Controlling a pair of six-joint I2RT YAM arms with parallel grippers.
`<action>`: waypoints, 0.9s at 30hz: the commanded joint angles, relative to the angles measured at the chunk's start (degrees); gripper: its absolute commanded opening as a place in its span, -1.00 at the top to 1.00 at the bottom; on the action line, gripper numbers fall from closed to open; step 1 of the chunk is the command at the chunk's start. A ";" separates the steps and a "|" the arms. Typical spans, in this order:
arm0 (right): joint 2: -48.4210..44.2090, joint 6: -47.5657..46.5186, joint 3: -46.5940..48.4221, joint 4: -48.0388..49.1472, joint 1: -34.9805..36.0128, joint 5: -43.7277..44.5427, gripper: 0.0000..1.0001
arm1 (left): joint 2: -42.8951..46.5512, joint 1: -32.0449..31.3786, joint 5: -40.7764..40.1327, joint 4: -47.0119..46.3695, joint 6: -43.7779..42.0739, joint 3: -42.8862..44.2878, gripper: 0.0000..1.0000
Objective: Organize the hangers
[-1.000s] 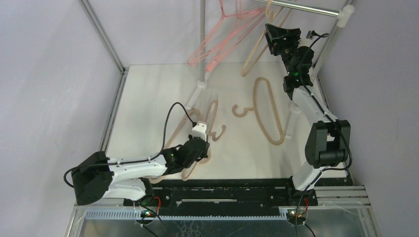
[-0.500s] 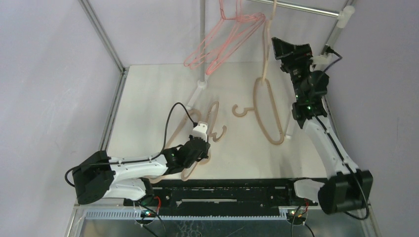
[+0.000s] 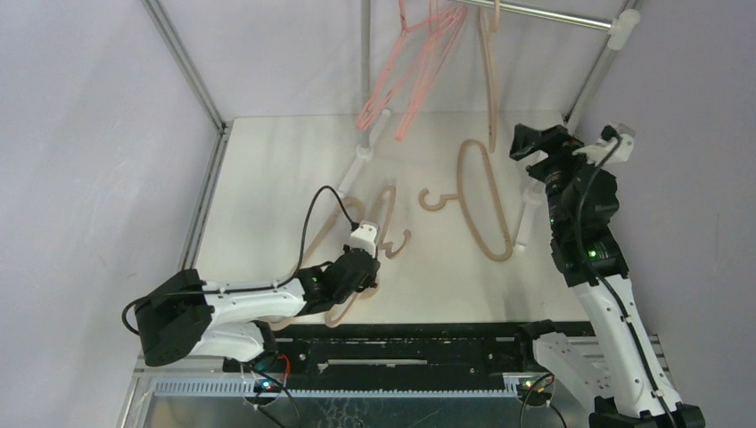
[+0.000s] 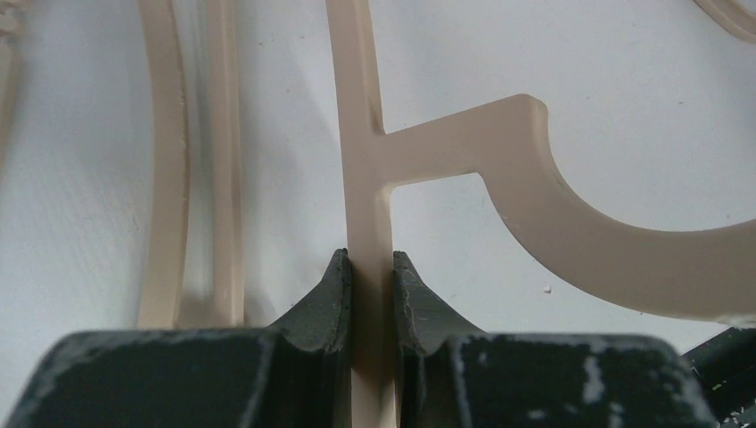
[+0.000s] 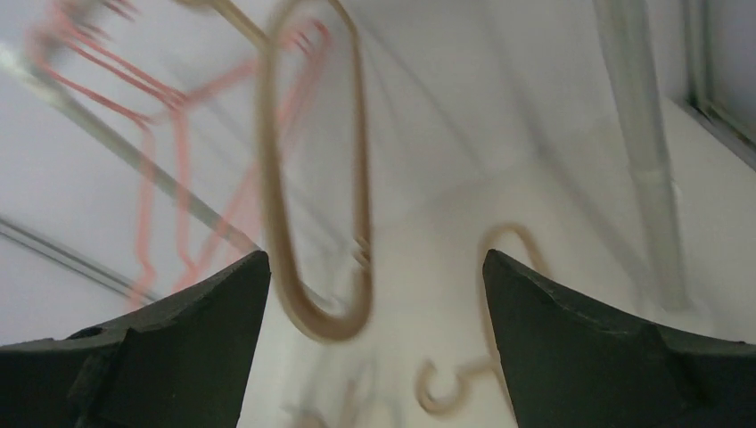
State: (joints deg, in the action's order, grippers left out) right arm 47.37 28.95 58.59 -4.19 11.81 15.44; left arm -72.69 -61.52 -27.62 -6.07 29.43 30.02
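Note:
My left gripper (image 3: 360, 267) is shut on the bar of a beige hanger (image 3: 385, 214) that it holds tilted over the white table; the left wrist view shows both pads pressed against that bar (image 4: 370, 160) just below its hook. My right gripper (image 3: 531, 143) is open and empty, in the air to the right of a beige hanger (image 3: 488, 80) that hangs from the rack rail (image 3: 553, 14); that hanger appears blurred in the right wrist view (image 5: 312, 178). Pink wire hangers (image 3: 410, 80) hang on the rail to its left. Another beige hanger (image 3: 481, 201) lies on the table.
A vertical rack pole (image 3: 365, 71) stands at the back centre with a slanted leg (image 3: 357, 169). A second pole (image 3: 595, 71) rises at the back right, near my right arm. Grey walls close the left, back and right sides.
My right arm has swung back from the rail, down and to the right, leaving the beige hanger on it. The hanging hangers are swinging. My left gripper has barely moved.

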 commanded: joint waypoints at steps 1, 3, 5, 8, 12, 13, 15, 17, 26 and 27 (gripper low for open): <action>1.87 -5.27 0.61 -19.83 1.70 4.25 -0.88 | -0.84 0.38 1.13 -3.11 -1.31 2.13 0.99; 2.91 -6.04 -0.14 -22.82 3.62 5.38 -0.86 | -1.05 0.39 1.48 -3.23 -1.54 2.46 0.99; 4.76 -6.33 -0.78 -25.74 5.45 6.70 -0.86 | -0.93 0.43 1.74 -3.38 -1.70 2.73 1.00; 8.44 -5.95 -2.21 -27.37 6.19 3.75 -0.87 | -0.88 0.37 1.85 -3.64 -1.91 2.92 1.00; 14.64 -5.58 -3.53 -27.47 7.91 1.05 -0.87 | -1.09 0.35 2.28 -3.69 -2.06 3.46 1.00; 17.22 -5.79 -3.52 -28.08 8.19 1.02 -0.87 | -0.99 0.38 2.30 -3.69 -1.97 3.48 1.00; 20.87 -6.69 -3.52 -28.71 8.16 0.83 -0.88 | -0.76 0.37 2.30 -3.81 -1.82 3.35 0.99; 24.83 -8.13 -3.28 -28.77 7.43 -1.43 -0.89 | -0.63 0.39 2.16 -4.09 -1.85 3.00 1.00; 39.62 -11.64 0.57 -27.38 6.28 -5.79 -0.85 | -0.69 0.39 2.22 -4.73 -1.86 2.62 0.99; 40.74 -11.93 1.09 -27.02 6.03 -5.91 -0.83 | -0.78 0.39 2.17 -4.69 -1.85 2.59 0.99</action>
State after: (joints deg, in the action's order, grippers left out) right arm 86.11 19.88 55.61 -33.43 18.50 11.33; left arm -73.63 -61.47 -25.67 -7.70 28.01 30.22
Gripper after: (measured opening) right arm 0.928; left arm 0.171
